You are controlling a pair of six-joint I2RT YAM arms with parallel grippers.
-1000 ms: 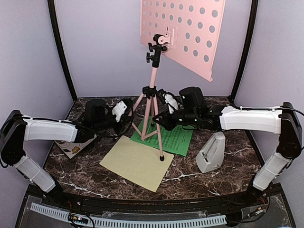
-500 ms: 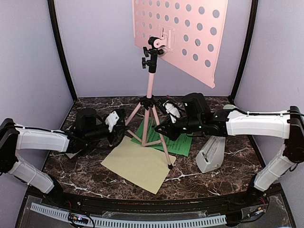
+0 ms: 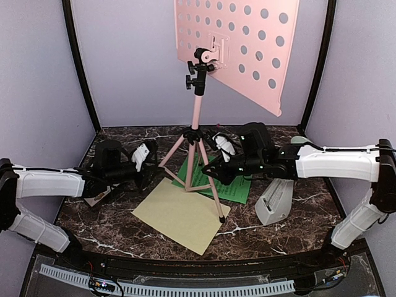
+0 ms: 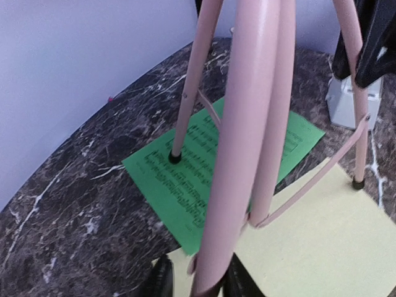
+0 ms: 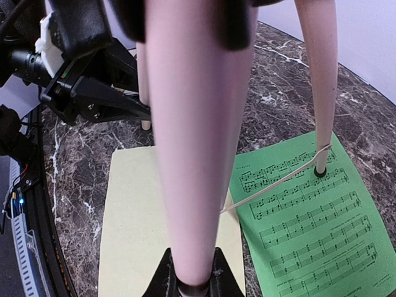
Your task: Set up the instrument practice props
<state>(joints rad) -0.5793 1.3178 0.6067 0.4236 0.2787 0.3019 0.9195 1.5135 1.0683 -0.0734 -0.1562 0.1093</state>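
Pink perforated-desk tripod music stand (image 3: 197, 111) placement: my right fingers (image 5: 219, 278) clamped one leg (image 5: 185, 154), left fingers (image 4: 238, 281) sat loose round another leg (image 4: 241, 124); closing the left fingers again probably came next.

top external: I see from above and behind the arm bases, facing the back wall. It is far enough back to take in the whole table (image 3: 93, 226) and the music stand (image 3: 197, 105) up to its desk.
left wrist: low, looking rightward across the tabletop, very near a blurred stand leg. The left gripper (image 4: 198, 283) is at the bottom edge.
right wrist: low, looking leftward and down. A leg fills the centre and the right gripper (image 5: 192, 279) is at the bottom edge.
shared by all: stand legs, green music sheet (image 3: 238, 184), pale yellow music sheet (image 3: 179, 213).
shared by left wrist + top: metronome (image 4: 340, 105).
shared by right wrist + top: the left gripper.
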